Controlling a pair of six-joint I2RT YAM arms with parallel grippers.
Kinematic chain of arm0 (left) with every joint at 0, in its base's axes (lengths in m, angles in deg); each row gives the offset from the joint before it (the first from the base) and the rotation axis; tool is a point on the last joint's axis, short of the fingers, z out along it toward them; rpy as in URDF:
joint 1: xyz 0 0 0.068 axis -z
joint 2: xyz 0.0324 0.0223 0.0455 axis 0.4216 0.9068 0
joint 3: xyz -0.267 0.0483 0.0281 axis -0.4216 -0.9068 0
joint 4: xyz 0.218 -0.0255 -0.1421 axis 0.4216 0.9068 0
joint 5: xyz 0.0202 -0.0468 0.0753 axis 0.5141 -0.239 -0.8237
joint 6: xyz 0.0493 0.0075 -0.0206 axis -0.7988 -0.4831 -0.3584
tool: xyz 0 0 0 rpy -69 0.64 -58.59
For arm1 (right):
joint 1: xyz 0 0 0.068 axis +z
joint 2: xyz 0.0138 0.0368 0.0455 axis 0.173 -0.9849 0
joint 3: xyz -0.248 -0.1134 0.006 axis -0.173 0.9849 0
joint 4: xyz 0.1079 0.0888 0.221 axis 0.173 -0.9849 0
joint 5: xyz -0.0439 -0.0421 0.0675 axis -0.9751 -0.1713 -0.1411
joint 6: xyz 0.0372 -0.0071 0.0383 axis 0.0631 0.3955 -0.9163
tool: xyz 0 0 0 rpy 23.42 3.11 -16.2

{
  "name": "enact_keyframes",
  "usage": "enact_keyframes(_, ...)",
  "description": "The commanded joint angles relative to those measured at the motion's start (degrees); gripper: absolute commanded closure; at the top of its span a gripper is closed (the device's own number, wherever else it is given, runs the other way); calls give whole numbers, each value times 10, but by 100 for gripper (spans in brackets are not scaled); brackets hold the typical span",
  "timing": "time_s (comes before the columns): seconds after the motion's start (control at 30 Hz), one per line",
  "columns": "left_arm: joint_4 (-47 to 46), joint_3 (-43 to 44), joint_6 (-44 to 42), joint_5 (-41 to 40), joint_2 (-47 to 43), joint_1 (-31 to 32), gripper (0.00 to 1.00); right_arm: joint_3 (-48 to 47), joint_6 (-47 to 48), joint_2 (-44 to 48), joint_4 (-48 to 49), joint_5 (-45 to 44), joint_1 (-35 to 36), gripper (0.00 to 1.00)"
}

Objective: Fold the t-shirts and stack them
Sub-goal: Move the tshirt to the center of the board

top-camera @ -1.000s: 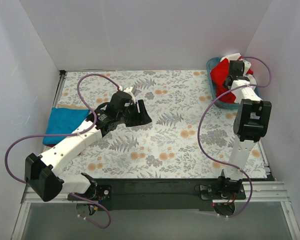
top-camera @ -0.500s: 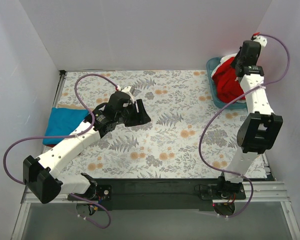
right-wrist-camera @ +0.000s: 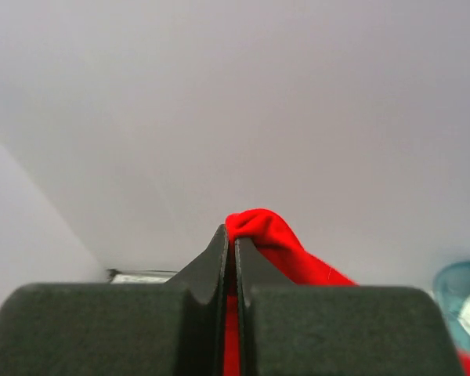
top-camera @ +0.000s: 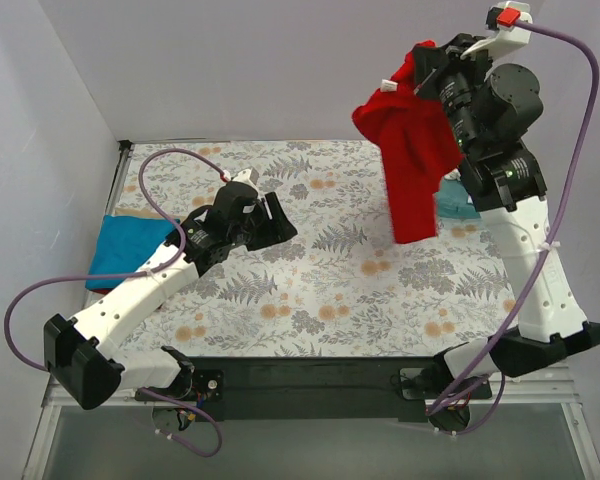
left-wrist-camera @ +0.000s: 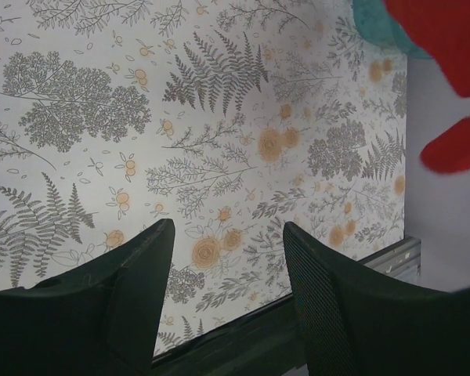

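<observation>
Top external view: the floral table cloth (top-camera: 340,280) lies bare across its middle and near side, with white walls at the left, far and right edges. My right claw (top-camera: 427,75) is high at the far right, pinched shut on a bunch of the red t-shirt (top-camera: 412,160), which hangs below it near the teal basket (top-camera: 458,205). My left claw (top-camera: 270,222) hovers left of centre, about half open and holding nothing. The turquoise t-shirt (top-camera: 130,245) lies at the left edge
</observation>
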Motion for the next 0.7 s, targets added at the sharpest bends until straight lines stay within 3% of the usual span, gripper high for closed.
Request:
enact_keyframes(0.0, -7, 0, 19, -24, -28, -5, 44, -12, -6, 19, 53, 18, 40, 99)
enact_keyframes(0.1, -5, -3, 25, -34, -34, -9, 44, 14, -20, 38, 57, 26, 56, 99)
enact_keyframes(0.2, 1, -8, 35, -49, -39, -15, 44, 120, -28, 77, 57, 1, 51, 99)
enact_keyframes(0.3, 7, -23, 53, -65, -44, -20, 44, 279, -79, 120, 64, 32, -4, 99)
enact_keyframes(0.37, 18, -30, 62, -69, -41, -28, 44, 394, -122, 133, 72, 121, -76, 77)
enact_keyframes(0.4, 25, -37, 67, -81, -38, -29, 44, 425, -131, 132, 77, 149, -97, 47)
enact_keyframes(0.43, 29, -44, 74, -84, -33, -30, 44, 455, -140, 126, 76, 190, -128, 33)
enact_keyframes(0.5, 37, -64, 83, -87, -27, -41, 44, 515, -137, 125, 66, 217, -136, 25)
enact_keyframes(0.57, 44, -80, 102, -92, -15, -51, 44, 550, -135, 145, 65, 213, -111, 23)
enact_keyframes(0.67, 43, -121, 131, -85, -2, -71, 45, 596, -132, 154, 41, 140, -10, 23)
